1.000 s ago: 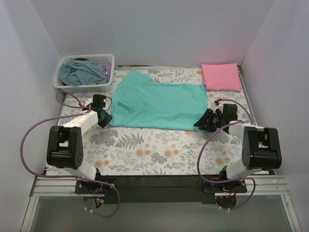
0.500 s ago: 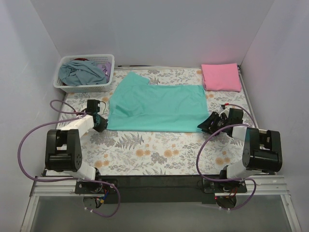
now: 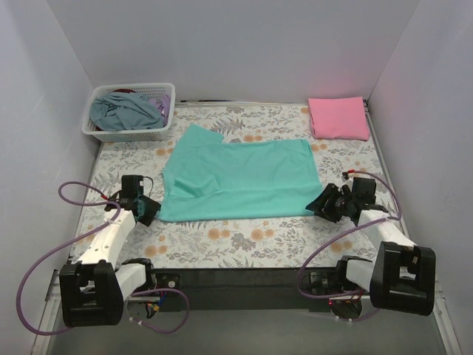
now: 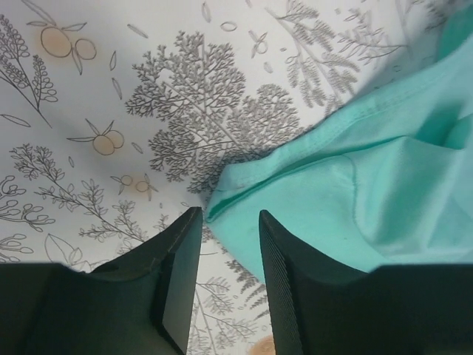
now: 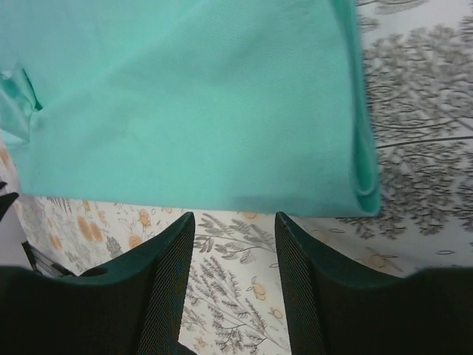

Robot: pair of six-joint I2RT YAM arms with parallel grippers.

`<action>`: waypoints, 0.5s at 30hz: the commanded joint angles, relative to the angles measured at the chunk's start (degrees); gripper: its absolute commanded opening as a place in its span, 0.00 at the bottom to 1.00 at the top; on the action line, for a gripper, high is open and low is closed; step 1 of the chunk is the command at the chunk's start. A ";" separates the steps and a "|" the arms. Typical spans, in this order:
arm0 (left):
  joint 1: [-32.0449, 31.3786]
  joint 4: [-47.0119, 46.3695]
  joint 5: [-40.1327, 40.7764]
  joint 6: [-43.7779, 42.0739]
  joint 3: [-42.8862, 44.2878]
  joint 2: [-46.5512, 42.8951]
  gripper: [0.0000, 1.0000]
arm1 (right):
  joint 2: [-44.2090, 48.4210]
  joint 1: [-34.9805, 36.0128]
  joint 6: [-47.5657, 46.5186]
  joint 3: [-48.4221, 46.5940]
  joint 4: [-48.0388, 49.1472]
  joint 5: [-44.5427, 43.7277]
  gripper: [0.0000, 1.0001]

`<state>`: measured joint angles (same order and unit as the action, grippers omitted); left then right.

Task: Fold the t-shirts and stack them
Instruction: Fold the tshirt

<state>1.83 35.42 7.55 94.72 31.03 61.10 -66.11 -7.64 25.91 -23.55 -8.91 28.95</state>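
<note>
The teal t-shirt point(image 3: 240, 180) was seen spread flat across the middle of the floral worktop point(image 3: 244, 237), one sleeve pointing to the upper left. The pink t-shirt point(image 3: 338, 117) was seen folded in the upper right corner of the worktop, well apart from the teal one. The left claw point(image 3: 148, 209) was set low at the teal shirt's lower left corner. In the left wrist view its fingers point(image 4: 181, 266) were parted by a moderate gap, the hem corner lying at the tips, nothing clamped. Contact with the cloth could not be told. The right claw point(image 3: 325, 203) was set just beside the shirt's lower right corner. In the right wrist view its fingers point(image 5: 166, 281) were parted likewise, the doubled teal edge lying just beyond the tips, nothing gripped. A white lattice basket point(image 3: 127, 134) was noted at upper left, grey-blue cloth point(image 3: 122, 111) piled in it.
</note>
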 commanded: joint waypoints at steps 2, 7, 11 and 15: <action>0.37 2.72 0.45 -3.30 7.02 -2.21 0.38 | 3.79 10.23 -0.07 -6.23 -0.07 -1.00 0.54; -1.03 0.80 -6.04 -6.56 13.17 -2.13 0.40 | -3.04 20.63 1.33 -13.08 8.37 2.42 0.55; -10.32 -2.37 -10.80 -5.51 14.76 2.34 0.37 | -14.01 29.50 3.60 -19.85 16.19 4.27 0.54; -15.70 -6.75 -10.89 -4.46 14.77 8.58 0.34 | -24.13 35.75 6.60 -30.64 22.08 7.26 0.54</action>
<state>-11.11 31.51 -0.58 90.02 45.12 65.93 -85.30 24.34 29.61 -46.85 4.93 32.53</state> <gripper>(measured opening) 0.350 0.537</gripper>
